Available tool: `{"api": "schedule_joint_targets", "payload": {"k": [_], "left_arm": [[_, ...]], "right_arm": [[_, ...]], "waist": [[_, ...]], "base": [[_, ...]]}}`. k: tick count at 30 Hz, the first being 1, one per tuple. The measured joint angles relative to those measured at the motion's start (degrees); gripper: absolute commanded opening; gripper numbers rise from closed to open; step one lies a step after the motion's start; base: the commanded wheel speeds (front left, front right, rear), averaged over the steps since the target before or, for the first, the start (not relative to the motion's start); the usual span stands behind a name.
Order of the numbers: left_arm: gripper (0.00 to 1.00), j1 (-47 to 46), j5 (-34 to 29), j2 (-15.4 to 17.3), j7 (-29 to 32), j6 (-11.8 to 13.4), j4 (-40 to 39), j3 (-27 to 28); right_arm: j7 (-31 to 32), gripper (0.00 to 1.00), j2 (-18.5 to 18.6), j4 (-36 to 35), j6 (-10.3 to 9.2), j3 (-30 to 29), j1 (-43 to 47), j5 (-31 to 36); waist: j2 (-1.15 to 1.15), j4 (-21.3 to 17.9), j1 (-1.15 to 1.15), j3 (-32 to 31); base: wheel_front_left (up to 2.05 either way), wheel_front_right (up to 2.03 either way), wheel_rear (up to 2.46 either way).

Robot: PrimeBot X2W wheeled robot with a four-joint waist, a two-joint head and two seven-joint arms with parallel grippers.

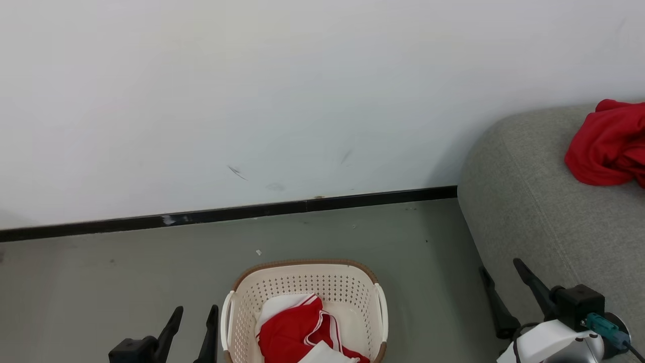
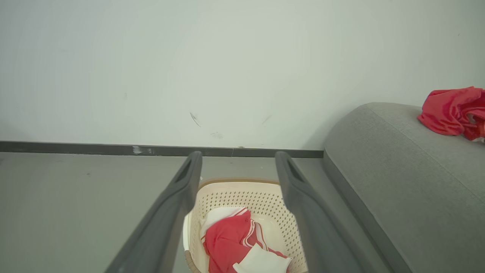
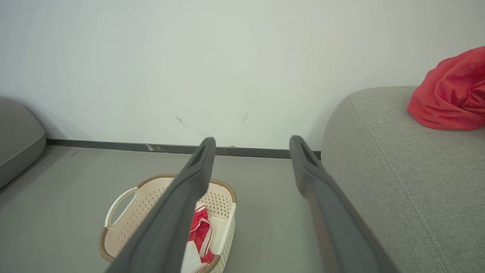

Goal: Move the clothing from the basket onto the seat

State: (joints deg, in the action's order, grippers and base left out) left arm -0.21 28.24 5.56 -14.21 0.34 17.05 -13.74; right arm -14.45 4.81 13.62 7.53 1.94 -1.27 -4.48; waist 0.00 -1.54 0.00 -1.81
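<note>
Sitting on the floor [image 1: 126, 282] beside the rounded end of the seat [image 1: 529, 212], the basket [image 1: 307, 263] holds red-and-white clothing [image 1: 289, 333] bunched at its near wall. Another red garment [image 1: 607, 143], probably the same kit, lies crumpled on the seat top. The left gripper [image 1: 195, 308] hovers by the basket's left rim and the right gripper [image 1: 500, 266] by the seat's front edge, both spread wide, empty.

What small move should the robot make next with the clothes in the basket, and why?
Probably lower the left claw into the laundry basket onto the red-and-white garment. That claw hangs open right beside the basket. The right claw is open near the grey sofa, where one red garment already lies.
</note>
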Motion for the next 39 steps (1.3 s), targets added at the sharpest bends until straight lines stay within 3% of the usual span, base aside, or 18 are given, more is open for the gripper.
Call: {"api": "schedule_joint_targets", "payload": {"k": [23,39], "left_arm": [[1.00,0.27,-0.85,0.27,0.10,-0.56,-1.67,-2.03],[1.00,-7.08,-4.32,0.18,7.02,-1.10,-1.67,-7.24]], "right_arm": [[0.00,1.00,-0.73,-3.13,0.01,-1.09,2.30,1.33],[0.00,1.00,-1.33,-5.76,0.01,-1.29,2.22,2.09]], "waist": [[0.00,-1.85,0.00,2.38],[0.00,-3.17,0.00,8.42]], "base": [[0.00,0.00,0.00],[0.00,0.00,0.00]]}}
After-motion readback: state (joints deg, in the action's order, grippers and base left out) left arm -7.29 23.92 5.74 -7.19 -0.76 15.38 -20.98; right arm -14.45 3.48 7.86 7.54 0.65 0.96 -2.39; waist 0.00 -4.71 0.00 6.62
